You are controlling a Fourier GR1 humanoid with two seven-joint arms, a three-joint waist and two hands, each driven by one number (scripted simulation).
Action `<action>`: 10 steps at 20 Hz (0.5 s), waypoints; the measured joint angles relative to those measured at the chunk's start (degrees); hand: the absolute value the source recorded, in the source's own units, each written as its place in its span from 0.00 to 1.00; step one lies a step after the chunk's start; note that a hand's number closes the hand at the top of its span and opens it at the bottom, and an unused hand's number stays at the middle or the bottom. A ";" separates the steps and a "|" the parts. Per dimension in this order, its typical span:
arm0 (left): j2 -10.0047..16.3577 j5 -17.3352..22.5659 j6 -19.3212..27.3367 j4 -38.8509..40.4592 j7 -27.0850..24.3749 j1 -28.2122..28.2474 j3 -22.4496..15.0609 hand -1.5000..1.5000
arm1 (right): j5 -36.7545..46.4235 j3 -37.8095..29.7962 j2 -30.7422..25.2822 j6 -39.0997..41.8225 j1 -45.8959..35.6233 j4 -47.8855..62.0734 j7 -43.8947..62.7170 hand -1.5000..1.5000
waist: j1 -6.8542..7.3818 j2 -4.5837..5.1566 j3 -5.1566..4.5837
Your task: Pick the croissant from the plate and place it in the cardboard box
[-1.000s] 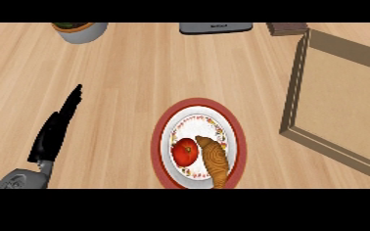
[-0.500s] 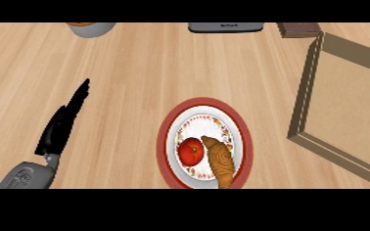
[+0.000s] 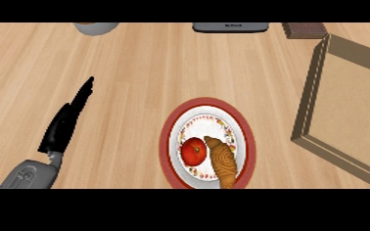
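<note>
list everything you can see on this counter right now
croissant: one, golden brown, on the plate, right of the red fruit
red fruit: one, red, on the plate
plate: one, white with a red rim, lower centre
cardboard box: one, brown, open, right side
plant pot: one, grey, top left, partly cut off
flat object: one, dark grey, top centre
block: one, dark brown, top right
counter: one, light wood
left hand: one, black, fingers straight, lower left; right hand not in view

Bare counter (image 3: 180,68) separates plate (image 3: 168,132) and cardboard box (image 3: 309,103); a tomato (image 3: 193,151) crowds the croissant (image 3: 222,164).
</note>
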 measured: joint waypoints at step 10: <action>-1.98 -1.49 -0.92 2.67 -1.14 -0.85 0.55 0.50 | 19.48 10.02 0.51 11.55 -15.99 5.67 27.05 0.00 | 0.55 -0.05 0.09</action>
